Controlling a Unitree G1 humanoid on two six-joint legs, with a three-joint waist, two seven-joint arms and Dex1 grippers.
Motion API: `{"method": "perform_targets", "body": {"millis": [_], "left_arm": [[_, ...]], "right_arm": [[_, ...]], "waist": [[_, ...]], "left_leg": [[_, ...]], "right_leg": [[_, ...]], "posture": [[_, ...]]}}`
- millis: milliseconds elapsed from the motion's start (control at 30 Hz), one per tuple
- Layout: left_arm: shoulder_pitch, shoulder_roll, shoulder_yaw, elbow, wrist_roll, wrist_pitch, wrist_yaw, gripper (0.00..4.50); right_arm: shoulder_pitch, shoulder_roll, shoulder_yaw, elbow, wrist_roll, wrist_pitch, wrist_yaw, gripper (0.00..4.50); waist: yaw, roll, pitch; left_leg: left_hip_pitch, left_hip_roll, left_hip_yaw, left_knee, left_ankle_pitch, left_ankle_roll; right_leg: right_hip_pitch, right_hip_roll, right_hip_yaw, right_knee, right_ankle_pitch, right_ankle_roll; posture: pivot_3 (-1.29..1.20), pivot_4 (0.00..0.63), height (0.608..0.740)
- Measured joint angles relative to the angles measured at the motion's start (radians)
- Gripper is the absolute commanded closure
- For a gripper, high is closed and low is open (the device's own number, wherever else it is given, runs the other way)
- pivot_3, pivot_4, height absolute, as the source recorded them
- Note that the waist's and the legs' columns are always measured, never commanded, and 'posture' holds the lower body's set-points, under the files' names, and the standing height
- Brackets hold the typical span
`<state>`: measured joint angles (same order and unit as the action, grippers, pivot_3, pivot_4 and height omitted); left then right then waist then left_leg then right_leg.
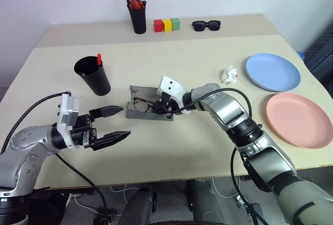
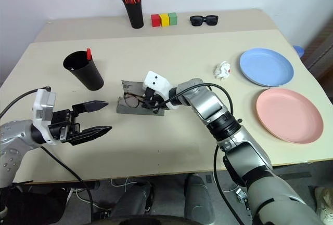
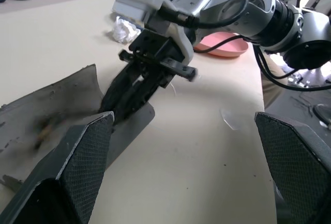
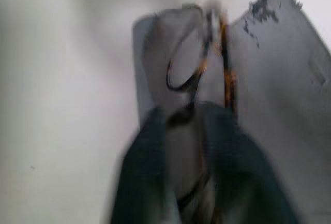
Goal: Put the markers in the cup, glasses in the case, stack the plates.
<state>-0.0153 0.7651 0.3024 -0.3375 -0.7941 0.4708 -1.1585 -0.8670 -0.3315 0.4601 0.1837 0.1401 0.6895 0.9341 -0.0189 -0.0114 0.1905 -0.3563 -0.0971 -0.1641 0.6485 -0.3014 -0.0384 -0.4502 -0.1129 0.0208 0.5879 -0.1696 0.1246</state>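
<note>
The grey case (image 1: 148,106) lies open mid-counter with the glasses (image 1: 141,105) resting in it, the right gripper (image 1: 164,106) down over them, its fingers a little parted around the frame. The left gripper (image 1: 115,123) hovers beside the case, fingers spread wide. The black cup (image 1: 93,75) holds a red-capped marker (image 1: 98,58); both plates (image 1: 273,71) sit unstacked.

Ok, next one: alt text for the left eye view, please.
The right gripper reaches into the open grey case at mid-table, where the wire-framed glasses lie. The left gripper hovers open beside the case; behind it a black cup holds a red-capped marker, and blue and pink plates lie apart.
</note>
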Motion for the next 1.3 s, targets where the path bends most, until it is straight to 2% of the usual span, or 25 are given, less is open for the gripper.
{"method": "perform_targets", "body": {"millis": [100,133,433,600,733,833,1067,1300], "left_arm": [[0.0,0.0,0.0,0.0,0.0,-0.001,0.0,0.0],[0.0,0.0,0.0,0.0,0.0,-0.002,0.0,0.0],[-0.017,0.0,-0.007,0.01,0.008,-0.008,0.004,0.0],[-0.076,-0.004,-0.02,0.05,0.024,-0.004,0.042,0.0],[-0.148,-0.05,-0.029,0.1,0.071,-0.037,0.107,0.0],[-0.229,-0.084,-0.048,0.162,0.125,-0.065,0.168,0.82],[-0.517,-0.237,-0.165,0.365,0.287,-0.093,0.36,4.44],[-0.794,-0.341,-0.277,0.756,0.481,-0.171,0.466,4.48]], "right_arm": [[0.0,0.002,-0.002,0.001,-0.006,0.0,-0.007,0.32],[0.0,0.004,-0.007,0.001,-0.007,0.0,-0.01,0.03],[-0.006,0.054,-0.138,0.009,0.032,0.0,-0.071,0.03],[-0.006,0.067,-0.302,-0.018,0.13,-0.028,-0.079,0.03],[0.091,0.013,-0.43,-0.128,0.228,-0.061,-0.053,0.03],[0.206,-0.071,-0.472,-0.2,0.237,-0.095,-0.04,0.0],[0.429,-0.191,-0.501,-0.407,0.293,-0.09,0.004,0.0],[0.432,-0.166,-0.486,-0.43,0.296,-0.098,-0.079,0.0]], "waist": [[0.0,0.0,0.0],[-0.001,0.0,0.0],[0.0,0.0,0.0],[0.004,0.0,0.0],[0.009,0.0,0.0],[0.009,0.0,0.0],[0.005,-0.001,0.0],[0.008,-0.001,0.0]], "left_leg": [[0.0,0.0,0.0,0.0,0.0,0.0],[0.0,0.0,0.0,0.0,0.0,0.0],[0.0,0.0,0.0,0.0,0.0,0.0],[0.0,0.0,0.0,0.0,0.0,-0.001],[-0.001,0.0,0.0,0.0,0.0,-0.001],[0.0,-0.001,0.0,0.0,0.0,-0.001],[0.001,-0.001,0.001,0.002,0.001,-0.001],[0.001,-0.001,0.001,0.002,0.001,-0.002]], "right_leg": [[0.0,0.0,0.0,0.0,0.0,0.0],[0.0,0.0,0.0,0.0,0.0,0.0],[0.0,0.0,0.0,0.0,0.0,-0.001],[0.0,0.0,0.0,0.0,0.001,-0.001],[0.001,0.0,0.0,-0.001,0.001,-0.001],[0.001,0.0,-0.001,-0.002,0.001,0.0],[0.003,0.001,0.0,-0.002,0.002,0.001],[0.004,0.001,0.0,-0.005,0.004,0.001]], "posture": [[0.0,0.15,0.74],[0.0,0.15,0.74],[0.0,0.15,0.74],[0.0,0.15,0.74],[0.0,0.15,0.74],[0.0,0.15,0.74],[0.0,0.15,0.74],[0.0,0.15,0.74]]}}
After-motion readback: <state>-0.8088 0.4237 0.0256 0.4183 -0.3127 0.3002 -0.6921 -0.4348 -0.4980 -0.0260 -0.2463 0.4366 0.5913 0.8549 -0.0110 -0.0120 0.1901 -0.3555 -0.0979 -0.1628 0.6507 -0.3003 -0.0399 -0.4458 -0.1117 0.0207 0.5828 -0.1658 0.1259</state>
